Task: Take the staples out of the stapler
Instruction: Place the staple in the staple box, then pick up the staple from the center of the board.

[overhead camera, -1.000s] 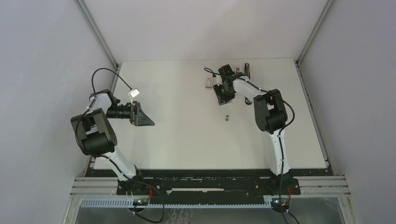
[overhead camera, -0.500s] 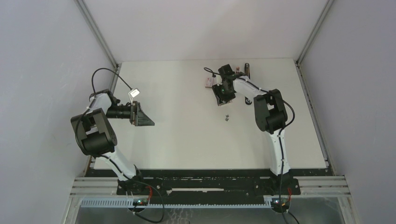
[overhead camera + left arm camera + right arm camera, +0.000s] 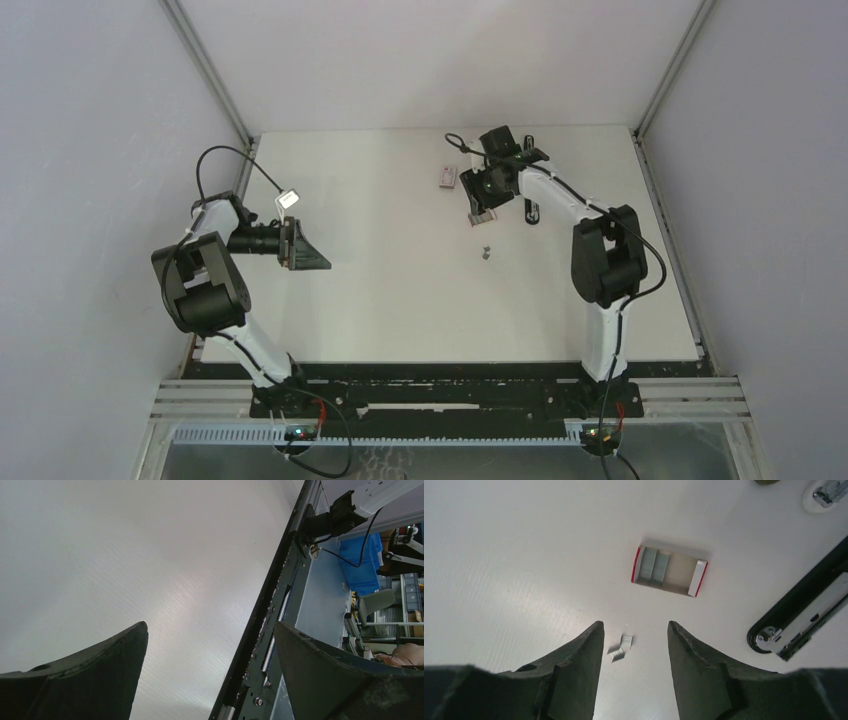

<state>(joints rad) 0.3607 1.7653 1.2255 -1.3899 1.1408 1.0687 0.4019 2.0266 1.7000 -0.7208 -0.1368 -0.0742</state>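
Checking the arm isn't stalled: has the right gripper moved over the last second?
Yes. The right gripper has risen higher above the counter, with little sideways movement.

Staples (image 3: 620, 648) on table (image 3: 499, 555), box (image 3: 669, 571) behind them, stapler (image 3: 804, 615) right of both

From above and behind, one camera takes in the whole counter (image 3: 380, 300). The right wrist camera looks closely down on the staples (image 3: 620, 649), also seen from above. The left wrist camera skims across the counter toward one edge.
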